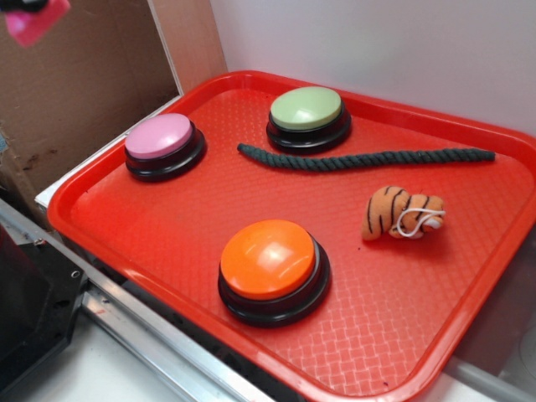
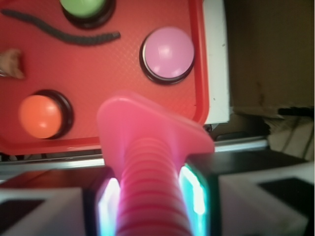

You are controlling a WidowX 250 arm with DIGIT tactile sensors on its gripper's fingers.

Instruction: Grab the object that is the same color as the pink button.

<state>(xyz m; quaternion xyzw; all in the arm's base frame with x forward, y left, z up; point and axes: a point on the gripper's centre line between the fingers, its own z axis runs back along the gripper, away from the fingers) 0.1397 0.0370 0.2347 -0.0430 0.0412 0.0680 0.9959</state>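
Note:
My gripper [image 2: 152, 196] is shut on the pink toy bolt [image 2: 150, 162]. Its ribbed shaft runs between the two fingers and its flat triangular base points away from me. The bolt is held high above the near left edge of the red tray [image 2: 118, 59]. In the exterior view the bolt [image 1: 35, 20] shows at the top left corner with only a dark edge of the gripper above it. The pink button [image 1: 159, 136] stands at the tray's back left; in the wrist view it [image 2: 167, 53] lies beyond the bolt's base.
On the tray [image 1: 167, 243] stand an orange button [image 1: 270, 261] and a light green button [image 1: 306, 110]. A dark green rope [image 1: 360, 158] and a striped plush tiger [image 1: 402, 212] lie there too. A cardboard sheet [image 1: 84, 92] stands left.

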